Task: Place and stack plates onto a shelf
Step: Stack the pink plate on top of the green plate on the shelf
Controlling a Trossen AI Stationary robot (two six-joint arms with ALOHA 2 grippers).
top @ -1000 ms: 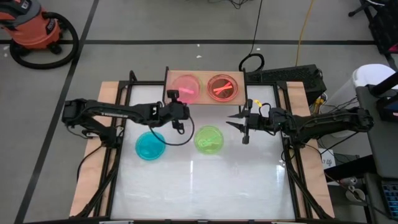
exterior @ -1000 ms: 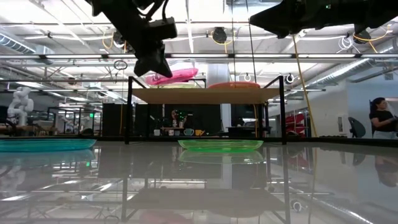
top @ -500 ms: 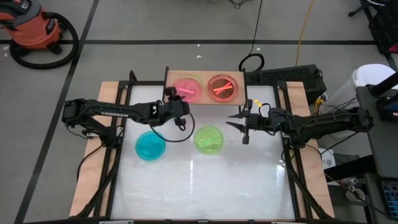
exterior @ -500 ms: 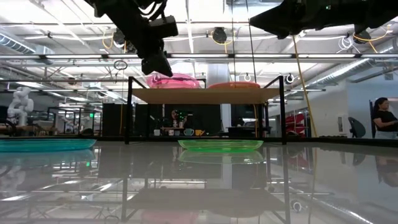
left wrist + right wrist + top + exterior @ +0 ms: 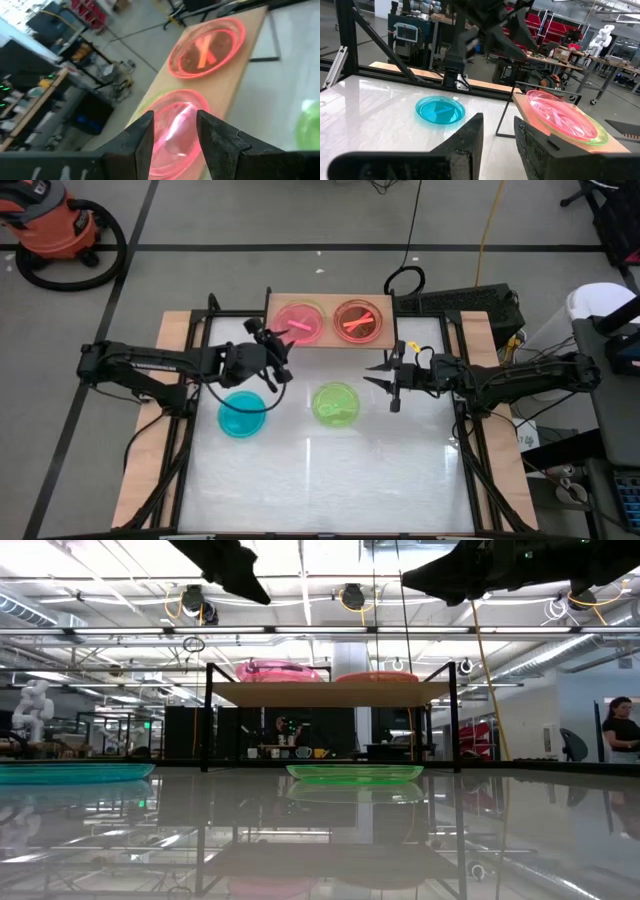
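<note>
Both grippers' fingers are spread apart with nothing between them. The left gripper (image 5: 275, 345) hangs in the air just in front of the shelf (image 5: 330, 302) at the table's far edge, its fingers (image 5: 142, 137) pointing at the pink plate (image 5: 300, 321). That plate rests on the shelf's left half, on top of a green plate whose rim shows under it in the left wrist view (image 5: 150, 101). The orange plate stack (image 5: 358, 320) sits on the shelf's right half. The right gripper (image 5: 384, 374) hovers over the table near its right edge, beside the green plate (image 5: 336, 403) lying flat mid-table. The blue plate (image 5: 242, 414) lies toward the left edge, below the left arm. Beyond the far-left corner stands an orange shop vacuum (image 5: 55, 225); a person (image 5: 620, 730) sits in the room behind.
</note>
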